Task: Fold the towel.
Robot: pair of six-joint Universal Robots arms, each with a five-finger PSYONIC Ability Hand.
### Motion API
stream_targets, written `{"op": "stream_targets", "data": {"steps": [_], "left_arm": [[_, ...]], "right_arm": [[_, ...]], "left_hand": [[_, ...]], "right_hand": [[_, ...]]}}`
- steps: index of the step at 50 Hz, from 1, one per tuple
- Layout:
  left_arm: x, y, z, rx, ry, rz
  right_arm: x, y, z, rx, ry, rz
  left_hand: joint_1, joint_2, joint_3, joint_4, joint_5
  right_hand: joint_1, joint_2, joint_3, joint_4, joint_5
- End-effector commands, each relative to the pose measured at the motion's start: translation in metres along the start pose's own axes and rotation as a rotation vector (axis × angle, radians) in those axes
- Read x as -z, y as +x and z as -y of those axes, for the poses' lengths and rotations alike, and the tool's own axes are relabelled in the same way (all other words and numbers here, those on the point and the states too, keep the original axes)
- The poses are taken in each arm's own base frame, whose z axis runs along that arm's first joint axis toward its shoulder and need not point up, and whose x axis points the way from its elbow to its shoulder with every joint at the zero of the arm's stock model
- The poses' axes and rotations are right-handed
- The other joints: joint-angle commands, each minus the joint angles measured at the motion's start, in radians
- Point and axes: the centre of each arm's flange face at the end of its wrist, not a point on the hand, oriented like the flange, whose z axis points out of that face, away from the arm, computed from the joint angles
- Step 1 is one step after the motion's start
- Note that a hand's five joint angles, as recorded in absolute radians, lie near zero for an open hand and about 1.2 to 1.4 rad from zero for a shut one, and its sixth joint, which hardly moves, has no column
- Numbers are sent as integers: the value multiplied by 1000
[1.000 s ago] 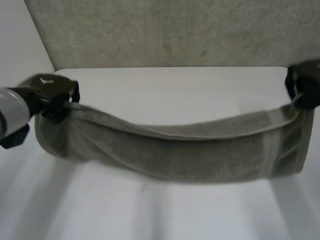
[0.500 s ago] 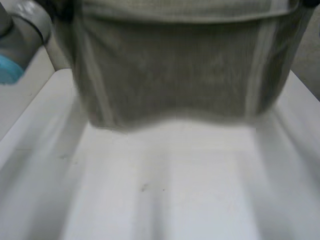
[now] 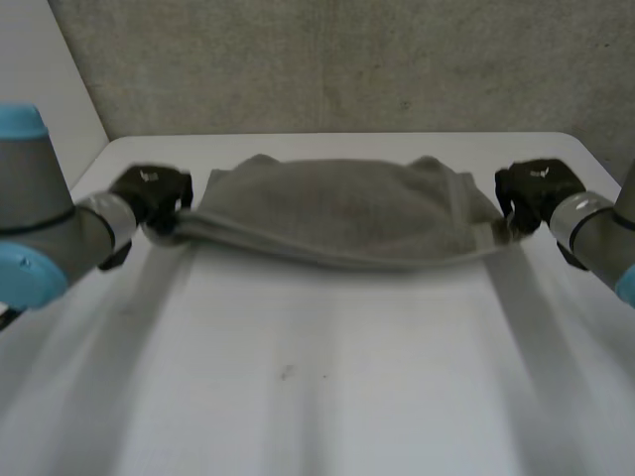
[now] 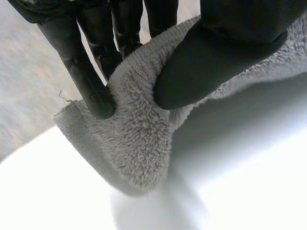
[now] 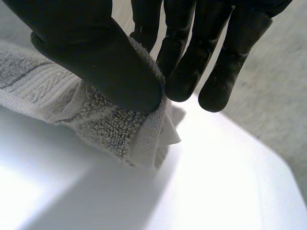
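a: what's the biggest thing there?
b: the white table (image 3: pixel 317 397), with a grey wall (image 3: pixel 327 59) behind it.
a: and the towel?
b: the grey towel (image 3: pixel 337 213) is bunched into a wide band and strung between the two hands, over the far part of the table. its middle sags low. i cannot tell whether it touches the table.
a: the arms?
b: the left arm (image 3: pixel 50 233) and right arm (image 3: pixel 595 233) reach in from either side, each ending at one end of the towel.
a: how is the left hand set?
b: the left hand (image 3: pixel 154 190) pinches its end. the thumb (image 4: pixel 211 62) presses on one face of the cloth and the fingers (image 4: pixel 91 86) lie close together on the other. a hemmed corner sticks out just past the fingertips.
a: and the right?
b: the right hand (image 3: pixel 531 188) pinches too. its thumb (image 5: pixel 96 57) clamps the cloth against the nearest finger, and the other fingers (image 5: pixel 187 62) hang side by side just beside it. the folded hem pokes out below the thumb tip.
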Motion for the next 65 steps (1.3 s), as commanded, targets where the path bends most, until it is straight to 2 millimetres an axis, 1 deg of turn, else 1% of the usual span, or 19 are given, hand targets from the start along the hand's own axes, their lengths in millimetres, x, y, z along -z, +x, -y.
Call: {"op": "stream_targets", "data": {"steps": [1,3,6,11,16,20,25,30,33,35,36,38,41,55,56,57,58,59,65], "left_arm": [[33,22,-39,-176,-143,-67],[52,25,-42,-206,-171,-77],[62,28,-43,-219,-188,-85],[115,33,-39,-288,-278,-130],[141,38,-34,-385,-285,-158],[141,38,-28,-438,-253,-155],[124,28,-15,-460,-189,-109],[71,20,-19,-475,-142,-89],[57,17,-21,-474,-135,-86],[30,17,-26,-480,-125,-89],[30,17,-26,-480,-125,-89],[6,21,-30,-489,-112,-97],[-13,26,-32,-502,-91,-101],[-53,40,-40,-529,-45,-108],[-55,42,-40,-534,-43,-100],[-57,41,-40,-538,-54,-75],[-57,41,-40,-538,-54,-75],[-58,38,-40,-543,-71,-40],[-57,26,-27,-543,-84,70]], "right_arm": [[26,5,-9,32,-138,19],[47,15,-5,28,-219,23],[58,19,-3,22,-260,25],[103,28,6,62,-384,51],[121,36,14,145,-382,38],[120,39,18,156,-354,18],[107,42,21,115,-266,-33],[63,48,-7,58,-232,-69],[52,48,-14,43,-225,-70],[29,39,-22,8,-193,-71],[29,39,-22,8,-193,-71],[9,34,-30,-10,-169,-99],[-5,35,-36,-10,-153,-145],[-38,23,-41,19,-55,-180],[-39,22,-40,20,-48,-181],[-40,20,-36,23,-39,-185],[-40,20,-36,23,-39,-185],[-41,21,-33,25,-31,-197],[-41,34,-9,20,37,-263]], "left_hand": [[189,178,179,177,181],[189,178,179,177,181],[189,178,179,177,181],[189,178,179,177,181],[189,178,179,177,181],[189,178,179,177,181],[189,178,179,177,181],[189,178,179,177,181],[189,178,179,177,181],[189,178,179,177,181],[189,178,179,177,181],[189,178,179,177,181],[189,178,179,177,181],[163,152,153,151,155],[-3,-14,-13,-15,-10],[-444,-454,-453,-455,-451],[-448,-459,-458,-460,-455],[-1003,-1014,-1013,-1015,-1010],[-1033,-1044,-1043,-1045,-1040]], "right_hand": [[259,88,38,38,188],[259,88,38,38,188],[259,88,38,38,188],[259,88,38,38,188],[259,88,38,38,188],[259,88,38,38,188],[259,88,38,38,188],[259,88,38,38,188],[259,88,38,38,188],[259,88,38,38,188],[259,88,38,38,188],[259,88,38,38,188],[259,88,38,38,188],[259,88,38,38,188],[130,-41,-91,-92,58],[-691,-862,-912,-913,-763],[-700,-871,-920,-921,-771],[-962,-1133,-1183,-1184,-1034],[-962,-1133,-1183,-1184,-1034]]}}
